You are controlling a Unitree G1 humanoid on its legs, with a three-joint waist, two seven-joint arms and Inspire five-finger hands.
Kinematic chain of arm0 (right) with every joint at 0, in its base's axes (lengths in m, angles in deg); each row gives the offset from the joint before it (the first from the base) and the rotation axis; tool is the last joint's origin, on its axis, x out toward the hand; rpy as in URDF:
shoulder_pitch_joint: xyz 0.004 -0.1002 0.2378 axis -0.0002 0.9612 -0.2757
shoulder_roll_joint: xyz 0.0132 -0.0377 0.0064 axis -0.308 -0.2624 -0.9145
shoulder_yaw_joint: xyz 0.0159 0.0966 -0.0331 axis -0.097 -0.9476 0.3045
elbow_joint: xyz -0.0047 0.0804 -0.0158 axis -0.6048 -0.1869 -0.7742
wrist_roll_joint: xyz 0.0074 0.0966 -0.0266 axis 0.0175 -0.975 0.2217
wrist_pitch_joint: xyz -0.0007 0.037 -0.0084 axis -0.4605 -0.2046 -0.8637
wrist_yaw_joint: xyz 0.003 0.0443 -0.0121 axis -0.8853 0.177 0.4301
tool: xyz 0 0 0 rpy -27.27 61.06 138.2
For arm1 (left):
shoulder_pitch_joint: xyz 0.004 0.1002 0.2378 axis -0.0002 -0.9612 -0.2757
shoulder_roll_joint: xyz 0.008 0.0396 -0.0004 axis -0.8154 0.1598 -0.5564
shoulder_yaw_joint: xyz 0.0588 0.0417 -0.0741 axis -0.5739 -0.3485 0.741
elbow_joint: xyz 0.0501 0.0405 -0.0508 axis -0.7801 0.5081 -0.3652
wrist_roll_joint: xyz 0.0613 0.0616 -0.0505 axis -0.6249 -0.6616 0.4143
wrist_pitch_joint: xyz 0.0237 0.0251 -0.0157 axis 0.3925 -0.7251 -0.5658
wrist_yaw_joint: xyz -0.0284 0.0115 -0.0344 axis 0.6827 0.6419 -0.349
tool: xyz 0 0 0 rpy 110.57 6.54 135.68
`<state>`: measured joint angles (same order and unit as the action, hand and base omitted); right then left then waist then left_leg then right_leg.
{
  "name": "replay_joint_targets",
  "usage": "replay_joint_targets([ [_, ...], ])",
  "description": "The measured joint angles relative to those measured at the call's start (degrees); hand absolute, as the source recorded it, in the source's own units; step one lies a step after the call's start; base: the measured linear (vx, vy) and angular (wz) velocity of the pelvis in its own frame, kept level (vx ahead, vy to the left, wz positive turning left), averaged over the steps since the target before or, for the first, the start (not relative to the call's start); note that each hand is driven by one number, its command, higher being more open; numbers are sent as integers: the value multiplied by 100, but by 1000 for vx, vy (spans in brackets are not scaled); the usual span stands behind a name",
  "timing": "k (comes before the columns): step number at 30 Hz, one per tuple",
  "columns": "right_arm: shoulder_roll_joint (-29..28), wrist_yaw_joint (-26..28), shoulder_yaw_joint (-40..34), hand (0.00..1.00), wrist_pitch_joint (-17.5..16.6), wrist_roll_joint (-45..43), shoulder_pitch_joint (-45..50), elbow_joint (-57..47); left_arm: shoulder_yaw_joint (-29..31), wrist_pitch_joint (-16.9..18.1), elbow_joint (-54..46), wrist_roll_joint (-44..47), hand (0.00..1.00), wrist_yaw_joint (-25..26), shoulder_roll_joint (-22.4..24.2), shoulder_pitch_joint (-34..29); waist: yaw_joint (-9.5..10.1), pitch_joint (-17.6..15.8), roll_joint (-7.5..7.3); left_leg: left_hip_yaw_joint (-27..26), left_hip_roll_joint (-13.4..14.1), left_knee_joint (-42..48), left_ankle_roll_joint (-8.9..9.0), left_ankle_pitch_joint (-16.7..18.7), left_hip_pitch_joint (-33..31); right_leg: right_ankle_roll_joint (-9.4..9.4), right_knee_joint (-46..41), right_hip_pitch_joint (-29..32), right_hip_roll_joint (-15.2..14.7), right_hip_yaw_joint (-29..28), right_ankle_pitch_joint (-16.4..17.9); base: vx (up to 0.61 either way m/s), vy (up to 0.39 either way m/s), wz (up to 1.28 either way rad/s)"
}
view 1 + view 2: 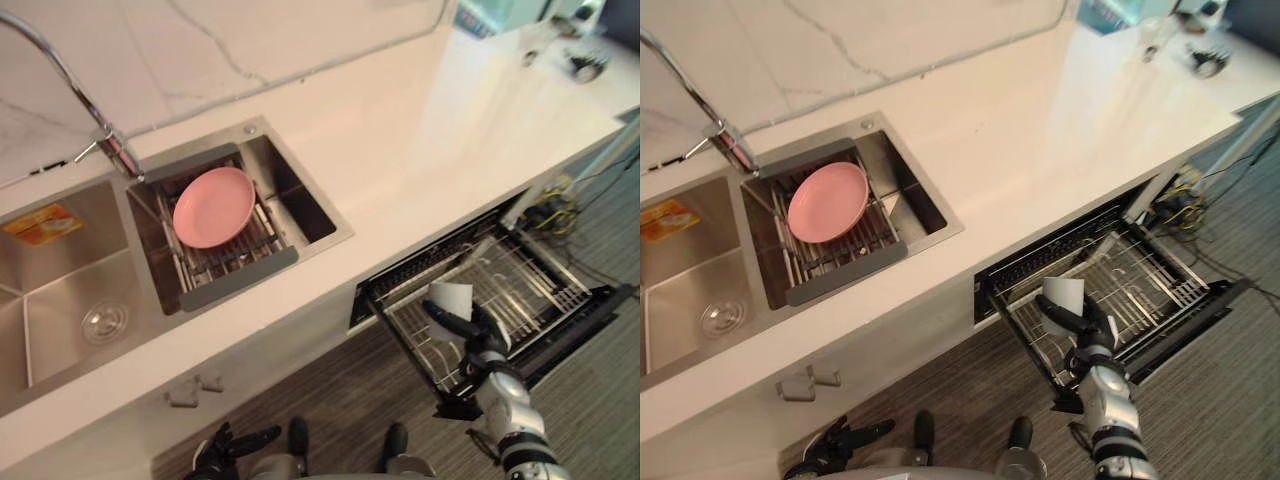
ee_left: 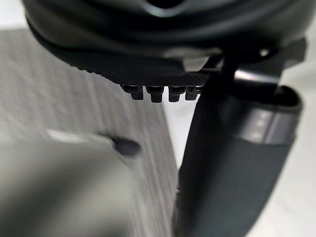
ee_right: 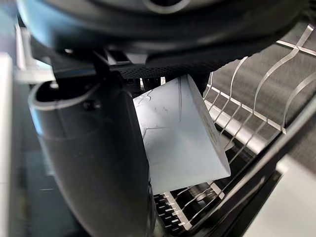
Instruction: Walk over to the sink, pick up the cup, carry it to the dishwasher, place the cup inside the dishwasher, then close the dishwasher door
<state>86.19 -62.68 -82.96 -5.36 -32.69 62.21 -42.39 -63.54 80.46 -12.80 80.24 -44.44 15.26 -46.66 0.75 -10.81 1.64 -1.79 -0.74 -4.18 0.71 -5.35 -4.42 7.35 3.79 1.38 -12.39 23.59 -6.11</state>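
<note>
Head cameras, looking down on a white countertop point(image 1: 420, 130) with an inset steel double sink point(image 1: 60, 290). A curved chrome faucet point(image 1: 60, 70) stands at the sink's back edge. The sink's right basin holds a dish drainer point(image 1: 240, 262), and a pink plate point(image 1: 213, 206) lies flat on it. An orange-yellow sticker point(image 1: 42, 222) is stuck to the wall of the left basin; its print is too small to read.

Under the counter at the right, the dishwasher door point(image 1: 595, 310) is lowered and the wire rack point(image 1: 540, 280) is pulled out over it. The right hand point(image 1: 470, 325) is above the near left part of this rack, with thumb and fingers curled round a plain white cup point(image 1: 450, 300). In the right wrist view the thumb point(image 3: 94, 163) presses against the cup's side and the rack's wires point(image 3: 256, 98) run just past it. Whether the cup touches the rack cannot be told. No writing shows on the cup.

The left hand point(image 1: 225, 445) hangs low by the cabinet front, fingers loosely extended, holding nothing.
</note>
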Motion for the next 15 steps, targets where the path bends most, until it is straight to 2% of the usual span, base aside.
replay_joint_targets([
  [2,225,32,-77,0,2,126,-277,295,140,27,-101,86,100,-33,90,2,59,-227,35,152,-28,106,1,-1,-127,0,-24,8,-32,150,0,15,27,36],
  [7,411,145,-67,0,-7,644,-551,591,128,88,-184,124,100,-183,91,81,136,-529,165,297,-51,225,2,-1,-302,-31,-308,152,-98,181,68,-34,32,18],
  [10,679,242,133,0,-26,1657,-779,892,154,104,-179,225,100,-335,69,169,151,-783,277,383,-92,219,11,-75,-437,5,-502,304,-167,232,193,-104,24,18],
  [11,846,353,338,100,-28,2225,-805,988,161,61,-166,277,100,-477,40,169,154,-817,327,403,-81,189,7,-126,-489,-2,-515,341,-165,281,199,-59,6,19],
  [15,1213,550,798,100,12,2708,-990,1225,130,-130,-155,547,100,-786,-58,174,166,-862,354,437,-45,25,25,-256,-461,-27,-591,367,-155,370,243,-26,-15,13],
])
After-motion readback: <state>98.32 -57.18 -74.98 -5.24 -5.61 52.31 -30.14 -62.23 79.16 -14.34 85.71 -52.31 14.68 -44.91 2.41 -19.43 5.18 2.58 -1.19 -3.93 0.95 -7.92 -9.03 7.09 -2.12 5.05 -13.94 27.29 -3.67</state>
